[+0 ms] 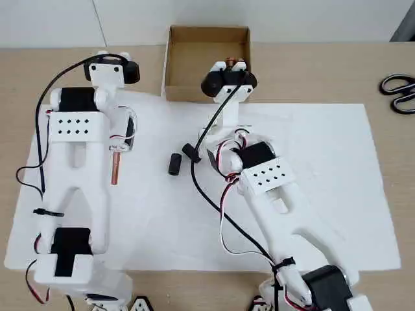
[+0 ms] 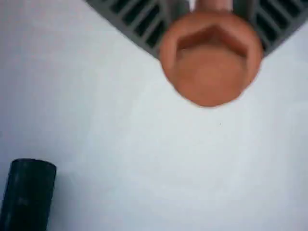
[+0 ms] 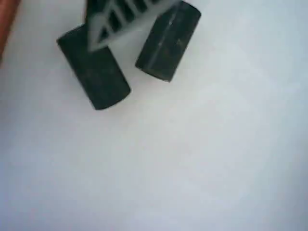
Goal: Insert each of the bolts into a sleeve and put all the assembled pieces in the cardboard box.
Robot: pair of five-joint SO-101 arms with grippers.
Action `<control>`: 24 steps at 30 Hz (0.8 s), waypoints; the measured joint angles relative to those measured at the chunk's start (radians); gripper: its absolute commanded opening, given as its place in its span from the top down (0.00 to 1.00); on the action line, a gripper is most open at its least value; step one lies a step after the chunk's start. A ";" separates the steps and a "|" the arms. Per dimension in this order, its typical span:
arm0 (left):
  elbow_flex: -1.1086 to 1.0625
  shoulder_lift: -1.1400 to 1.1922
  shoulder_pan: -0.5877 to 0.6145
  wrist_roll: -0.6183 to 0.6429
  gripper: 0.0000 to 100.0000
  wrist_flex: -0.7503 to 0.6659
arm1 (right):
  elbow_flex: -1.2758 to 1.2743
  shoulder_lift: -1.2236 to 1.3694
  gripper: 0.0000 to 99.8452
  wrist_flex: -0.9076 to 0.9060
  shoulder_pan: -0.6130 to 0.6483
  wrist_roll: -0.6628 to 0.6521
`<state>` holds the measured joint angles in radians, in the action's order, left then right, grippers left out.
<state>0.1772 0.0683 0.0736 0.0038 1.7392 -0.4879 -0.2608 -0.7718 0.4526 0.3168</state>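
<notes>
Copper-coloured metal bolt (image 1: 115, 170) is gripped tight by the left hand (image 1: 120, 148), its long axis pointing back along that arm, over the white foam sheet (image 1: 324, 168) on the counter (image 1: 397, 194). A short black cylindrical sleeve (image 1: 174, 164) and a second black sleeve (image 1: 190, 153) are found off to its right, between the arms, with the right hand (image 3: 120, 17) nearer them. Whether that hand is released or clenched cannot be told. The brown cardboard box (image 1: 170, 65) is set beyond.

Bright, even light — faint, soft shadows

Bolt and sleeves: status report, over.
Left gripper shut on copper bolt. Right gripper beside two black sleeves on foam. Bolt not yet sleeved; nothing between.
</notes>
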 measured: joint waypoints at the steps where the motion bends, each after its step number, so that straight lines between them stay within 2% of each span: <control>1: 0.000 0.000 0.000 0.000 0.99 0.000 | 0.000 0.000 0.79 0.000 0.000 0.000; 24: 0.000 0.000 0.000 0.000 0.99 0.000 | 0.000 0.003 0.79 0.000 0.020 0.003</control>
<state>0.1772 0.0683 0.0736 0.0038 1.7392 -0.4879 -0.2578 -0.7718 0.4726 0.3199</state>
